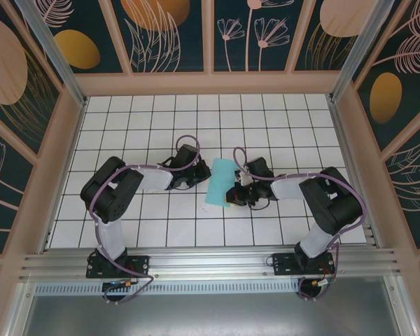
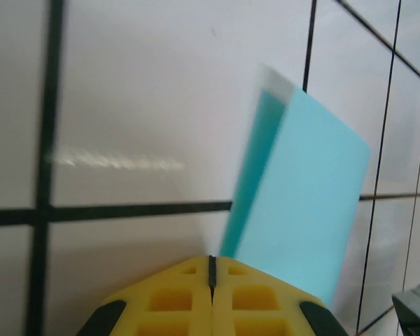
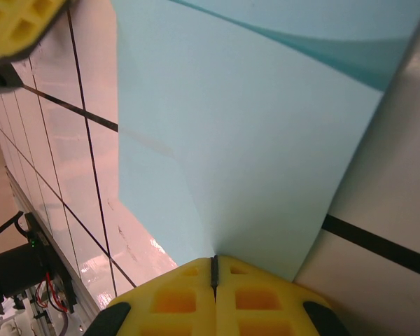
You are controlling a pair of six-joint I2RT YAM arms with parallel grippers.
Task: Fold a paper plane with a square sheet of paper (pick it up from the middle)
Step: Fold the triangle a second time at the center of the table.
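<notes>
The white bench (image 1: 126,119) with its black grid lines is the biggest thing. Two arms reach in over it from the near edge, the left arm (image 1: 115,192) and the right arm (image 1: 329,199). Between them, in the middle of the bench, lies the square sheet of paper (image 1: 220,180). It is light blue-green and folded narrow, and one flap is tilted up.

The right end effector (image 3: 213,260) is closed. Its yellow tips meet the near edge of the paper, a small wrinkle runs up from them, and it seems to pinch the sheet.

The left end effector (image 2: 211,262) is closed too. Its tip sits right at the left edge of the paper, but it is hard to tell if it grips it.
</notes>
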